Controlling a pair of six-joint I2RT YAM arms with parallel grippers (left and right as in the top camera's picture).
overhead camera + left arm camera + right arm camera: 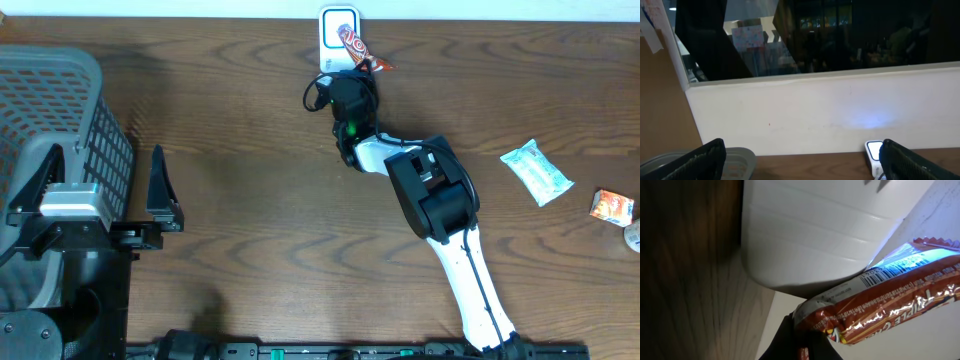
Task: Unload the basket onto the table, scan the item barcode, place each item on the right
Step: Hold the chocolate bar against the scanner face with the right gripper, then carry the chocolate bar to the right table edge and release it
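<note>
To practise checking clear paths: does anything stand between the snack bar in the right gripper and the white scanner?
Nothing visible does. The right gripper holds the snack bar directly at the white scanner, its barcode lit, with no object between them.

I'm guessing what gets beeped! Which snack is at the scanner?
The long orange-red bar, up at the white scanner. The pale blue packet and small orange packet lie far aside.

The right arm is stretching forward, its right gripper pinching a snack bar with jaws closed; the left gripper is sitting pulled back, fingers spread wide.
</note>
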